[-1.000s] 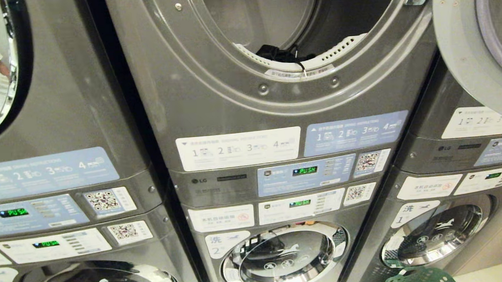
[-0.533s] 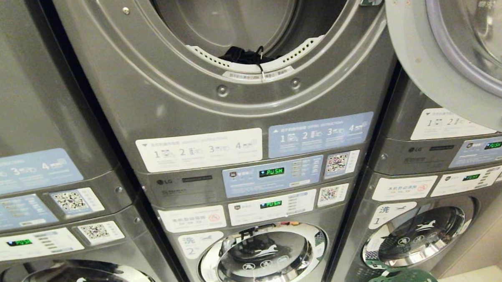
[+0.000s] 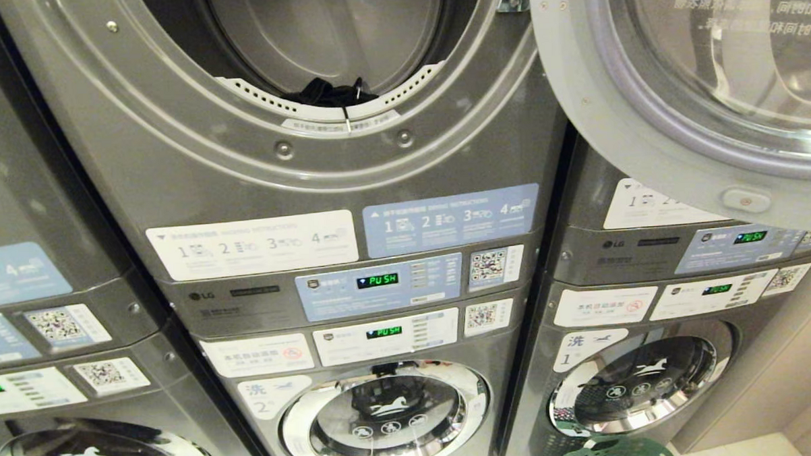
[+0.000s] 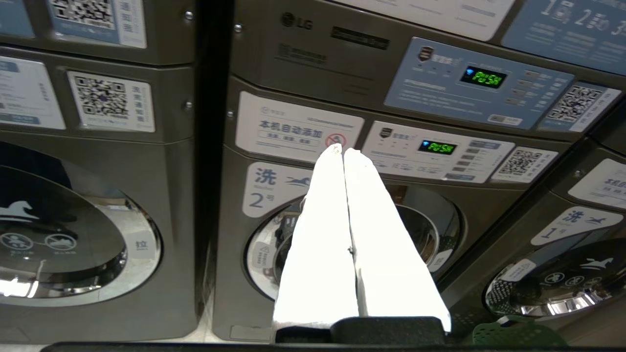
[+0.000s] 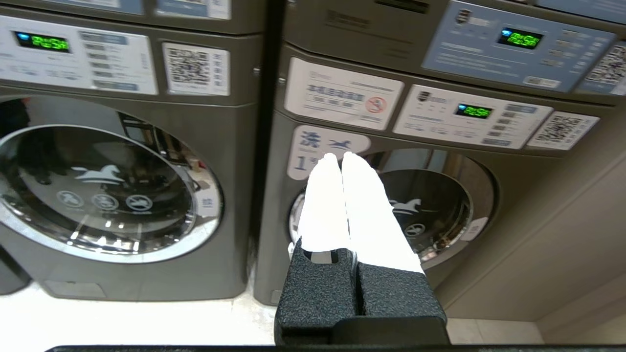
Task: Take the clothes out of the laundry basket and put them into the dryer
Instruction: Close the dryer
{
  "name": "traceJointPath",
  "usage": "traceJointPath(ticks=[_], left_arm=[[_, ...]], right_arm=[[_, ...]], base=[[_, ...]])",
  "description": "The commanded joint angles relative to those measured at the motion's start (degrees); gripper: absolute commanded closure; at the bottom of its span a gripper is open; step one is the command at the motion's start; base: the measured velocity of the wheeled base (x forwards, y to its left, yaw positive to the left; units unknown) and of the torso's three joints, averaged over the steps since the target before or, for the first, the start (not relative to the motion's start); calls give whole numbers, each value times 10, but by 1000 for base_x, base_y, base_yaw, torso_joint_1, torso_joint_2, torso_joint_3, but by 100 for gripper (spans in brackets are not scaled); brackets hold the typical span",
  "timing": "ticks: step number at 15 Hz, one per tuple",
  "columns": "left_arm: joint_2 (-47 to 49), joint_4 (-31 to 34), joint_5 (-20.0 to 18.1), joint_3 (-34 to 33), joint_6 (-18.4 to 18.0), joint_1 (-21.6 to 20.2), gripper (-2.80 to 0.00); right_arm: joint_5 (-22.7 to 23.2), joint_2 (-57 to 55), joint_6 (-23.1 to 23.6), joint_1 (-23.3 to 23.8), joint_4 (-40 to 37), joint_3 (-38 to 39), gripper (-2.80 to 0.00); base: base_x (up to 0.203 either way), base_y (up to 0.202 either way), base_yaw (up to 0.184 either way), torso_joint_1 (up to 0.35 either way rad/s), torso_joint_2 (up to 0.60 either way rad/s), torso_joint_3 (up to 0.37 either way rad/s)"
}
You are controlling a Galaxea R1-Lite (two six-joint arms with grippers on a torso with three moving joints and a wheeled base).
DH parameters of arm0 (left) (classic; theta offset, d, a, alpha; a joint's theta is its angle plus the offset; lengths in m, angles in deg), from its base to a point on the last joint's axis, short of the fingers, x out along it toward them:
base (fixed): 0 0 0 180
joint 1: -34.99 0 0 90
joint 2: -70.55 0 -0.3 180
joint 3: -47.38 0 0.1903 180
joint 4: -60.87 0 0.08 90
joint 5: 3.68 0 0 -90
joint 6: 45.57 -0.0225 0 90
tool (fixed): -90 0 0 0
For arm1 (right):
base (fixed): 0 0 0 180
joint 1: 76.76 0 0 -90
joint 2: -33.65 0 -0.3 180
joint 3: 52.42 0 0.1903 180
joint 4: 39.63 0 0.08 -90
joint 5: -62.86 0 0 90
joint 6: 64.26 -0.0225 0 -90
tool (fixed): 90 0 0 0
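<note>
Now dryer (image 3: 295, 157) further left in view

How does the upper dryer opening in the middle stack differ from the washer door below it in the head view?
The dryer opening stands uncovered, its door swung out to the right; the washer door is shut. The dryer opening shows a dark garment at its lip; the washer door shows only reflections and white icons. The dryer opening looks wider than the washer door. Both are round and set in the same grey stack.
</note>
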State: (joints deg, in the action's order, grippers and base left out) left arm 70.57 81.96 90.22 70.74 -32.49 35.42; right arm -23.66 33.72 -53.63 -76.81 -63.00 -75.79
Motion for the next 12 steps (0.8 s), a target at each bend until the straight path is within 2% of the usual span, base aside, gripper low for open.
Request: traceJointPath(ticks=[1,12], left_arm=[[0,-1,0,-17,0,0,0],[0,-1,0,-17,0,0,0]], right_arm=[[0,-1,1,0,0,4,0],[0,-1,1,0,0,4,0]], base=[[0,-195,3,0,2,6],[0,-195,1,2,4,4]])
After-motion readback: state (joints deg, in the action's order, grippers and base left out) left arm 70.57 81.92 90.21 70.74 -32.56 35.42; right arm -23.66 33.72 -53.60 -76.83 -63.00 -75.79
